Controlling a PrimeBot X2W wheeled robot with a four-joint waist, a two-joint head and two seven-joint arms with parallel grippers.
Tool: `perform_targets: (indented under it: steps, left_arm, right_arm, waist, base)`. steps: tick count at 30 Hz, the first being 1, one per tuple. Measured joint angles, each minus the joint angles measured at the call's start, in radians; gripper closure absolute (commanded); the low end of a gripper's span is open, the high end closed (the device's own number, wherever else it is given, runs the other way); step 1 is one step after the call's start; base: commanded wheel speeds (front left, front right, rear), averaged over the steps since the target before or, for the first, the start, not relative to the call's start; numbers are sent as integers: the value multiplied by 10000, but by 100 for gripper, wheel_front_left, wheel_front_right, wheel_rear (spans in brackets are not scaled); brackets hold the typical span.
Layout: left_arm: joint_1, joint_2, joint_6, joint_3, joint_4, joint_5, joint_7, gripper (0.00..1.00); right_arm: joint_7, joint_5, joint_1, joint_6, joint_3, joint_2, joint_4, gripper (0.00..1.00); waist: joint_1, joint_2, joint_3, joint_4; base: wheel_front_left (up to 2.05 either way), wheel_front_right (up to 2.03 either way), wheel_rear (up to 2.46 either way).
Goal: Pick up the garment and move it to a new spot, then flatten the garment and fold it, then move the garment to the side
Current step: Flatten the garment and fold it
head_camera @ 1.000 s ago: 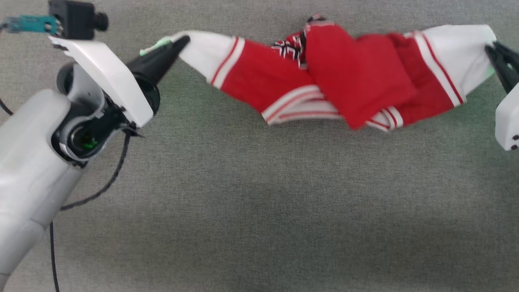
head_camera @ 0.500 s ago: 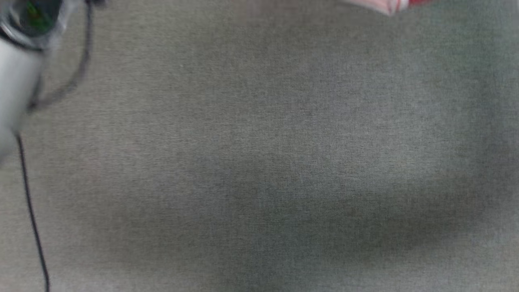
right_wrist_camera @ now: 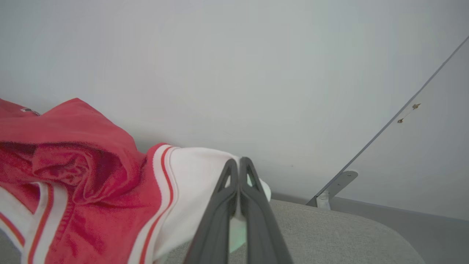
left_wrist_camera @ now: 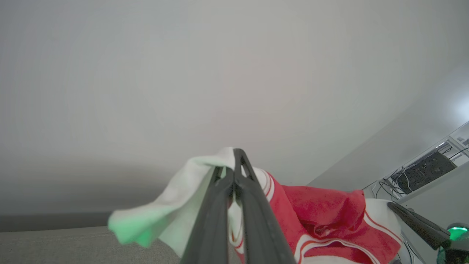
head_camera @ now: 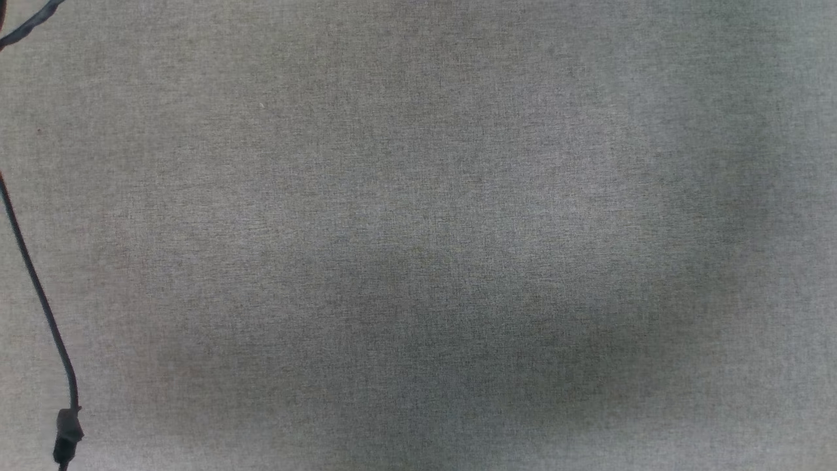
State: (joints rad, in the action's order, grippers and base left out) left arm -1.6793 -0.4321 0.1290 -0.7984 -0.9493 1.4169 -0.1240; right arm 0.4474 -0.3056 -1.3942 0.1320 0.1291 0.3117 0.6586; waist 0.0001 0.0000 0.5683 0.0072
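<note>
Left gripper (left_wrist_camera: 231, 165) is pressed together, pinching one white sleeve of the red jersey T-shirt with white striped sleeves (left_wrist_camera: 322, 212). Right gripper (right_wrist_camera: 238, 163) is likewise clamped on the other sleeve. The garment hangs bunched between them, above the grey woven tabletop (head_camera: 418, 235).

Risk: each hold is a thin pinch near the cloth edge, so the sagging body's weight could pull a sleeve free. Lowered while twisted, it would likely land crumpled.

Containers: none to report.

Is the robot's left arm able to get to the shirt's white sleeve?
Yes, it looks so: the left gripper is shut right on the white sleeve of the red jersey, cloth pinched in its closed jaws, with nothing in the way.
</note>
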Motion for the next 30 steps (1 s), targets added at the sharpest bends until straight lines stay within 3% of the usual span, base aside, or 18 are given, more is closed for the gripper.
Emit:
perform_targets:
  steps: [11,22,25,30]
  left_arm:
    - [-278,2,2,-69,-146,13,548,100]
    - [-1455,374,4,510,-1229,86,2560,100]
    - [-1406,495,17,405,-1198,117,2387,100]
    - [-351,10,17,288,-257,384,2054,100]
  right_arm:
    - [-773,-178,-817,0,-242,119,1003,100]
    - [-3457,1317,-2691,-2,-2004,-608,2614,100]
    - [-3540,1632,-2778,-4,-1942,-840,3053,100]
    - [-3467,1248,-2097,0,-1279,-761,3250,100]
  waist:
    - [0,0,-1,32]
    - [0,0,145,-112]
    - [0,0,111,-61]
    - [0,0,-208,6]
  base:
    - [0,0,0]
    - [0,0,0]
    - [0,0,0]
    - [0,0,0]
